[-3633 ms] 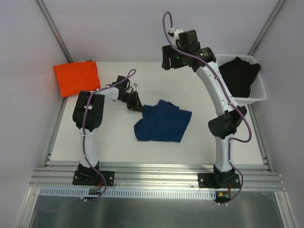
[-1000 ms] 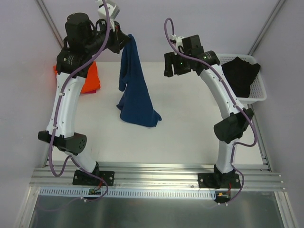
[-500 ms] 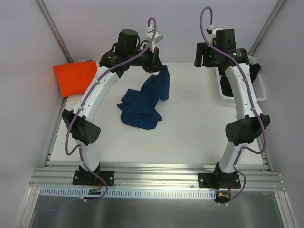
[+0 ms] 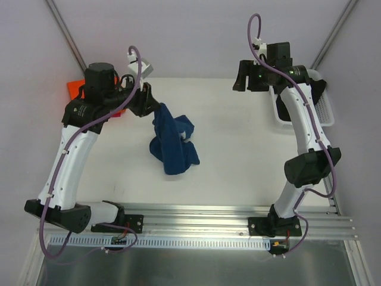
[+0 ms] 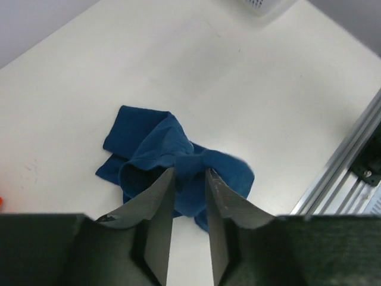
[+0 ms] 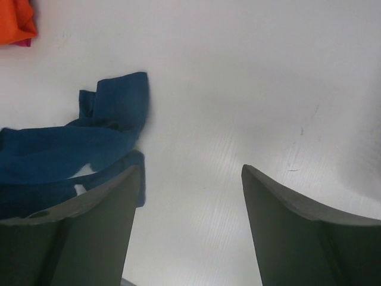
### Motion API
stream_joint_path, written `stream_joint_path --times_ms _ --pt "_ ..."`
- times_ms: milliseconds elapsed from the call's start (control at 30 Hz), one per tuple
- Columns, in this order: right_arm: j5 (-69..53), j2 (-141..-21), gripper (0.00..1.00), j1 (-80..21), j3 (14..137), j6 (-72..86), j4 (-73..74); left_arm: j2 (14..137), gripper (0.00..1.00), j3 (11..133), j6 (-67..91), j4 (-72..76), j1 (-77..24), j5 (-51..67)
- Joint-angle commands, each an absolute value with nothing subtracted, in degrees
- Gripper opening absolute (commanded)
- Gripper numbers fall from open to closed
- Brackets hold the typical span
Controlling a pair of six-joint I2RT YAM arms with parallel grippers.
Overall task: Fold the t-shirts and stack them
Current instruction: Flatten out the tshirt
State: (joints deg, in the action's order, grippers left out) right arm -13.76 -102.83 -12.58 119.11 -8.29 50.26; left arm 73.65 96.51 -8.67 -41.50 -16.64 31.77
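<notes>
The left gripper (image 5: pixel 189 171) has its jaws a narrow slit apart, with white table (image 4: pixel 238 155) showing through the gap in the left wrist view. The top bunch of the navy t-shirt (image 5: pixel 149 161) sits right at the fingertips, and I cannot tell whether any cloth is pinched there. The right gripper (image 6: pixel 190 168) stands wide, with nothing between its jaws but bare tabletop.

In the overhead view the navy t-shirt (image 4: pixel 172 143) lies crumpled left of centre, a loose heap that narrows upward to a peak at the left gripper (image 4: pixel 149 98). From the right wrist it shows as a rumpled blue band (image 6: pixel 71 149) at the left of the frame, one fold lying flat on the table.

Farther back, at the upper left, the orange t-shirt (image 4: pixel 74 89) is mostly hidden behind the left arm; a corner of it (image 6: pixel 15 21) shows in the right wrist view. At the upper right, the right gripper (image 4: pixel 244 83) hangs over the table's far edge, next to a white basket (image 4: pixel 324 113).
</notes>
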Motion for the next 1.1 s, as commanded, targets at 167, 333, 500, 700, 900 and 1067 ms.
stream_joint_path --times_ms 167,333,500,700,900,1067 --pt "-18.5 -104.0 0.73 -19.3 119.7 -7.4 49.7 80.2 0.82 96.7 -7.1 -44.6 -16.4 28.9" --pt "-21.1 -103.5 0.73 -20.2 118.6 -7.5 50.1 80.2 0.88 96.8 -6.1 -44.7 -15.6 24.5" --pt "-21.6 -101.4 0.74 -20.7 115.5 -7.6 50.1 71.7 0.64 87.2 -1.3 -49.0 -13.4 24.1" --pt "-25.7 -106.5 0.74 -22.2 118.7 -7.7 50.3 66.5 0.59 76.6 2.5 -54.8 -13.1 26.8" --pt "-30.6 -116.0 0.75 -28.7 119.8 -6.2 51.1 65.9 0.62 77.8 5.7 -54.0 -9.5 26.0" --pt "-34.1 -122.2 0.74 -33.5 117.7 -3.5 51.2 66.2 0.63 81.6 3.8 -53.4 -4.6 23.1"
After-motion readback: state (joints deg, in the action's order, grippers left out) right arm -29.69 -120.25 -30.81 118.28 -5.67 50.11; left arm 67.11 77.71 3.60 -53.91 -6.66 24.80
